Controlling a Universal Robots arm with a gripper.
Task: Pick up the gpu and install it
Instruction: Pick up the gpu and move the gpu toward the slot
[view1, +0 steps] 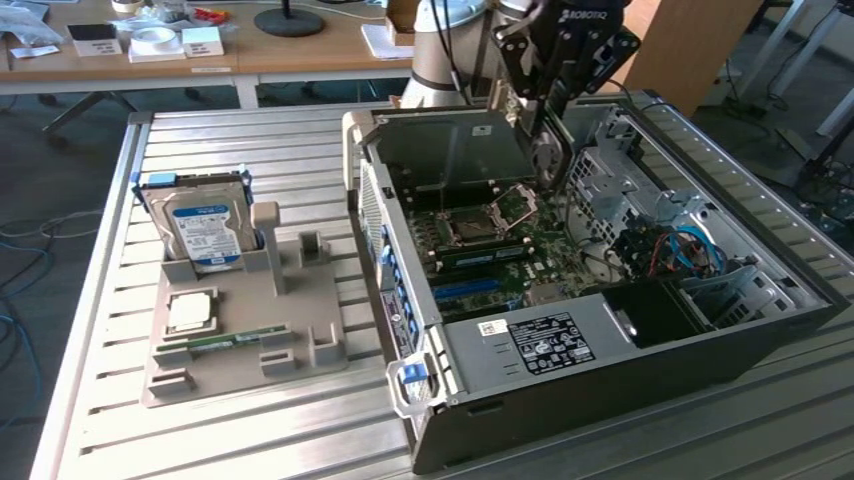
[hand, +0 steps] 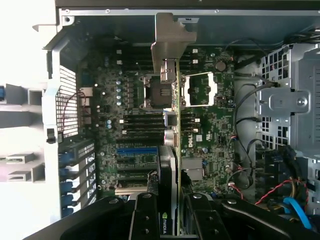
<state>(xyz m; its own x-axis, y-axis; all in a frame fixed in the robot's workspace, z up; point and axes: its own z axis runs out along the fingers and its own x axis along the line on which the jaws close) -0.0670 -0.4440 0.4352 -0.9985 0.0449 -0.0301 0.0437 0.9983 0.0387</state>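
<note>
Gripper (hand: 170, 212) fingers clamp the gpu (hand: 173, 150). The card is held edge-on beyond the fingertips, with its metal bracket (hand: 171, 40) at the far end. This hold probably keeps the connector edge facing the motherboard (hand: 125, 100) directly beneath. The card is not seated and hovers above the board. A blue slot (hand: 136, 150) lies just to one side. The drive cage (hand: 290, 100) on the other side is well apart, leaving open room.

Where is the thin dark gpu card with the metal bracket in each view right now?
Exterior view: the thin dark gpu card hangs edge-on under the black claw, above the far end of the open grey computer case.
Wrist view: the card stands edge-on in the claw, over the green motherboard.
Shared landmark: the blue slot.
</note>
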